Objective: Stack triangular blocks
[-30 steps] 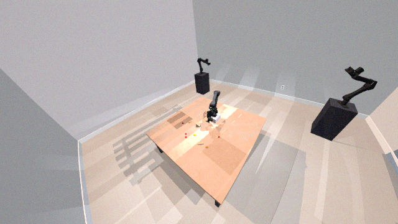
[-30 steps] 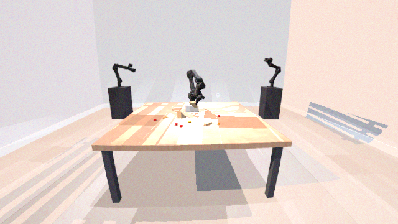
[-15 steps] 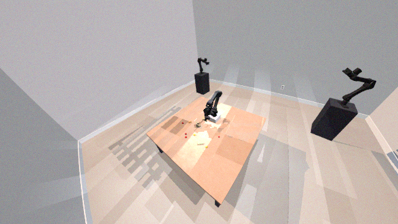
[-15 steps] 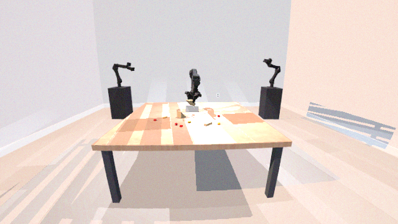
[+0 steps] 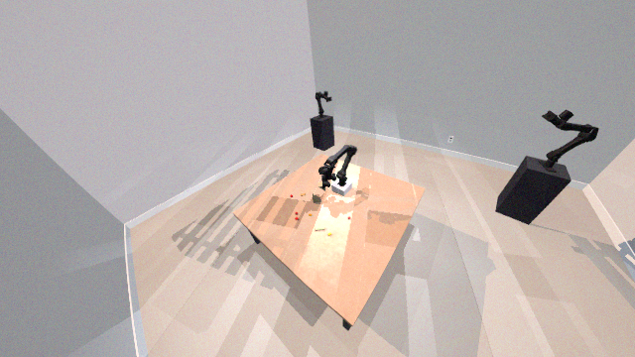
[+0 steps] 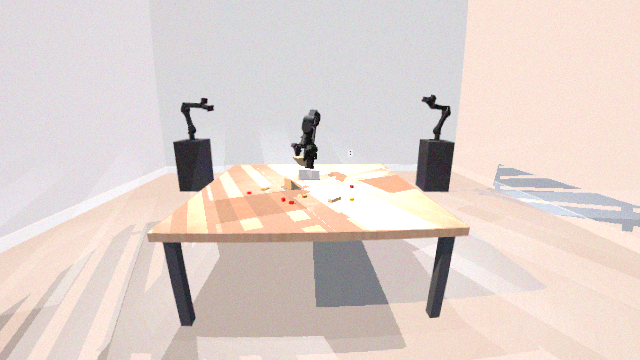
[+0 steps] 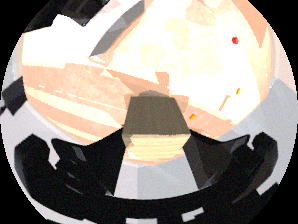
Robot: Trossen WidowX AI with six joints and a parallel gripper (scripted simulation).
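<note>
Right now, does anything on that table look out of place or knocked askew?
Nothing looks knocked over. The gripper holds one triangular block in the air near the arm's base, while the other block sits on the table. Small red and yellow bits lie scattered around mid-table, none fallen off.

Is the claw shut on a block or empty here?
Shut on a triangular block: the wrist view shows it between the fingers, lifted above the table.
</note>
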